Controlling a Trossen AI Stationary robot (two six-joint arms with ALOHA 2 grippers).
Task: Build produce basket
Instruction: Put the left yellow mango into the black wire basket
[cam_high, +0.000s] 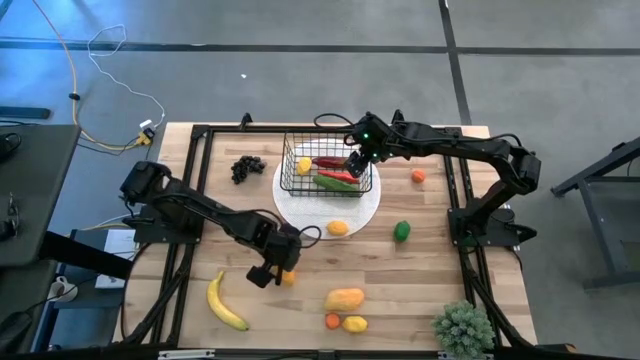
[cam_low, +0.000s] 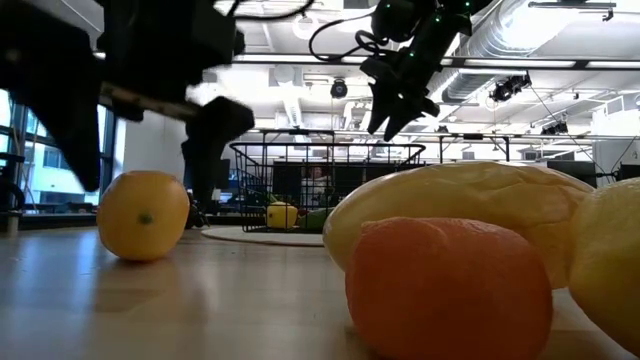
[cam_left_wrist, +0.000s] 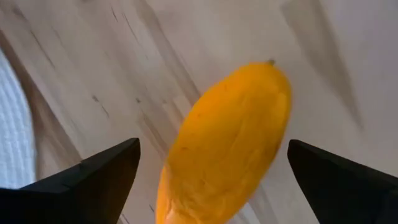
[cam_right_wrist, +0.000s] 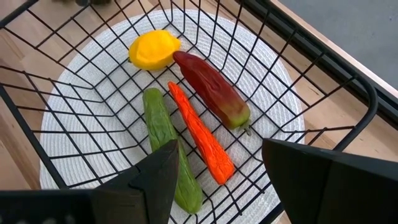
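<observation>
Below, the left end effector (cam_left_wrist: 211, 168) spreads around a smooth oval orange fruit (cam_left_wrist: 227, 143).

Left gripper (cam_high: 275, 272): lowered near the table's front, fingers spread. Right gripper (cam_high: 354, 163): arm extended, raised, fingers parted.

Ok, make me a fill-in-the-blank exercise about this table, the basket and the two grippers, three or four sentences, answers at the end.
1. The basket stands on a round ____ mat.
2. The open right gripper hangs over the ____.
3. The left gripper, open, straddles an ____ fruit on the table.
4. Next to the orange carrot in the basket lies a green ____.

Missing words: white; basket; orange; cucumber
</observation>
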